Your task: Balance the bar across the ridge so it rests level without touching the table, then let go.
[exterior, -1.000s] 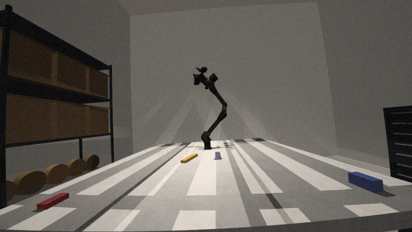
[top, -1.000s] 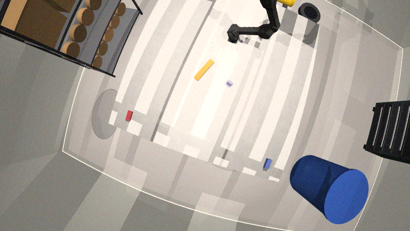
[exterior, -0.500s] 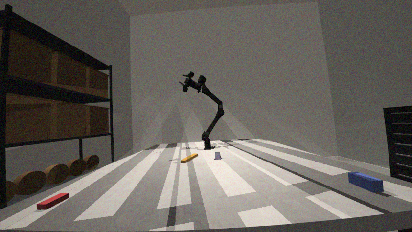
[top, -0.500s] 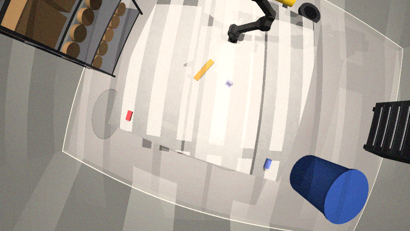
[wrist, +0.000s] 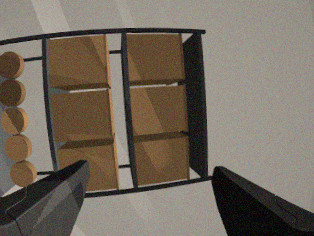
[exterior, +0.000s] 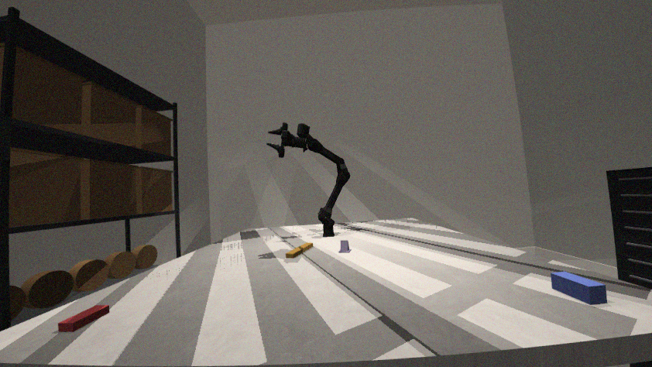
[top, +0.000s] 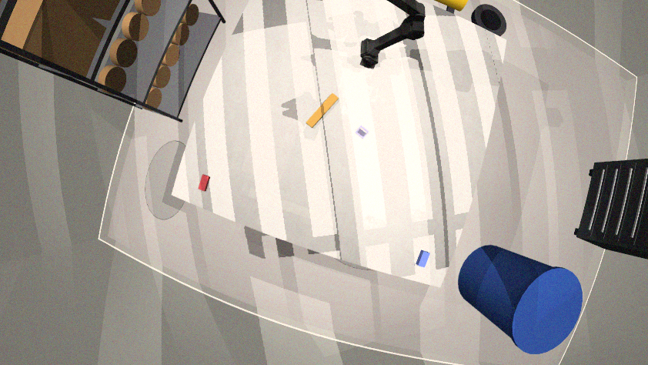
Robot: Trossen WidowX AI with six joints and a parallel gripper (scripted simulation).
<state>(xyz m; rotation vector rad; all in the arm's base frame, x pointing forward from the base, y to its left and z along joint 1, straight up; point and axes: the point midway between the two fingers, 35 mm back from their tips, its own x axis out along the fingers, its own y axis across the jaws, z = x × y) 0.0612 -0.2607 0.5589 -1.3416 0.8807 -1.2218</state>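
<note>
We see the gripper (exterior: 276,139) raised high above the table (exterior: 237,291), carried on the black arm (exterior: 335,180) that rises from its base at the far side of the table. In the exterior view the arm bends toward 10 o'clock and the two fingers point toward 9 o'clock, spread wide with only open air between them; the gripper holds nothing. In the wrist view we confirm this: the two dark fingertips stand well apart at the lower corners, and between them we see only the storage rack (wrist: 123,108) with its brown boxes against the grey wall.

We locate the orange bar (top: 322,110) lying flat on the table, well apart from the gripper. In the top view it lies toward 8 o'clock from the arm's base, with its long axis running from 2 o'clock to 8 o'clock. The ridge (top: 361,132), a small lilac wedge, stands on the table just beside the bar, toward 4 o'clock from it; the two do not touch. The bar therefore rests on the table, not on the ridge.

We also note a red block (top: 204,182) near the 9 o'clock edge of the table, a blue block (top: 422,258) near the 5 o'clock edge, and a large blue bin (top: 521,299) lying beyond it at 4 o'clock.
</note>
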